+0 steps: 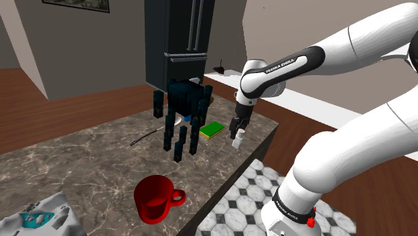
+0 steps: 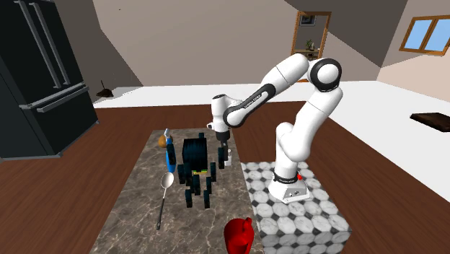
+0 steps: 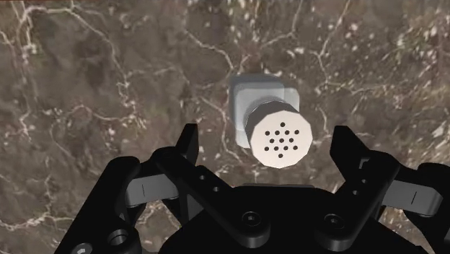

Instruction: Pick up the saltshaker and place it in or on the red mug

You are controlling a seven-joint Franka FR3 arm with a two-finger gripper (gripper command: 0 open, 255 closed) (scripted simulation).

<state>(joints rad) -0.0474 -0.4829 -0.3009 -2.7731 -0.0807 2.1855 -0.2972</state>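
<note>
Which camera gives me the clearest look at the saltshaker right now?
Wrist view: the saltshaker is close, its holed cap inside the open gripper. Shoulder view has it small under the gripper; in the second exterior view it is too small to tell.

The brand name "FRANKA EMIKA" can be read in the shoulder view. It stands in white capitals on the dark forearm band [image 1: 287,65] of the white arm, at about two o'clock from the picture's middle, and the letters run along the band's length, slanting upward toward the elbow. A second dark band [image 1: 290,208] low on the arm, at about five o'clock, carries the same name in similar pale lettering.
</note>
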